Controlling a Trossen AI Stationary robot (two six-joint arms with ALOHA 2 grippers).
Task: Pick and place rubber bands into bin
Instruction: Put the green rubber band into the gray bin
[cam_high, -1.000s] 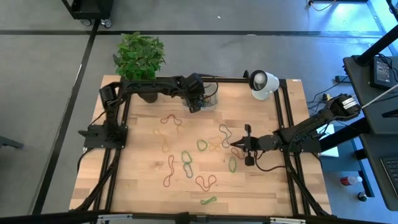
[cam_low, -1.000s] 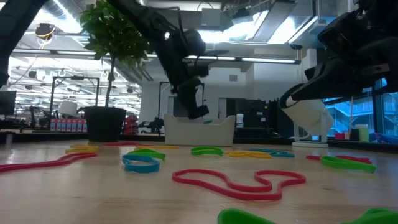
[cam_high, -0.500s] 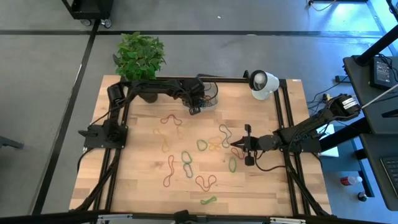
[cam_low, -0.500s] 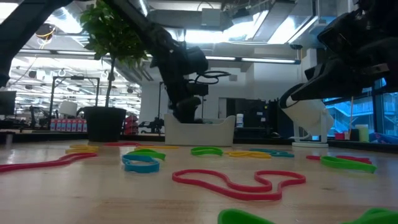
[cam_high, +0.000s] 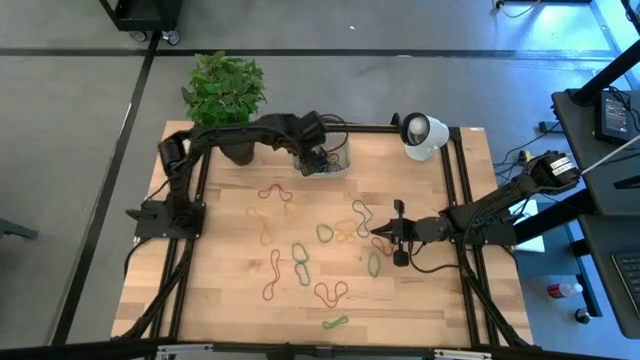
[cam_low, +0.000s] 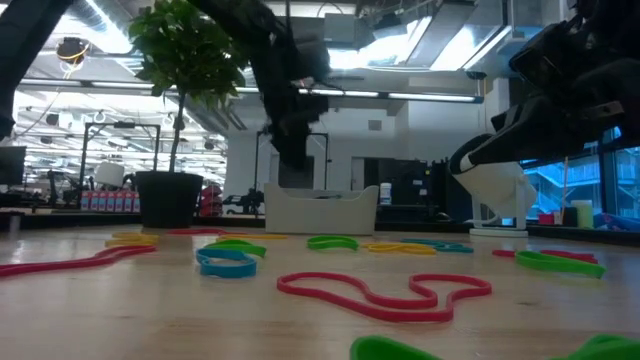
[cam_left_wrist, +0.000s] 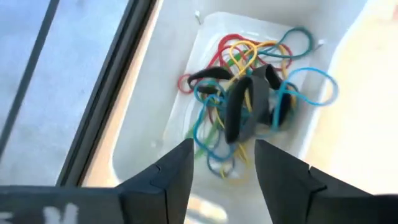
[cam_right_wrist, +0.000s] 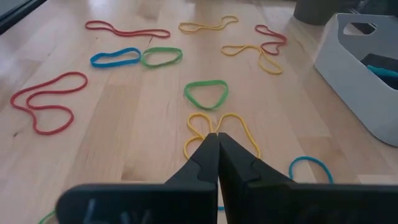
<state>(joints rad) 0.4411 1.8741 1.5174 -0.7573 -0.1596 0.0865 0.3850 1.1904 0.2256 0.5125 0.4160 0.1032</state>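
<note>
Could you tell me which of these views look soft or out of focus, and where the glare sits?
Low view: nearest green rubber band is blurred, bright ceiling lights behind. Left wrist view: own fingers soft, bin washed pale. Right wrist view: fingers blurred, bands sharp.

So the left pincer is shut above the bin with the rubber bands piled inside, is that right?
Not quite. The left pincer is open, not shut; the left wrist view shows its fingers apart. It is above the bin, with the rubber bands piled inside.
</note>
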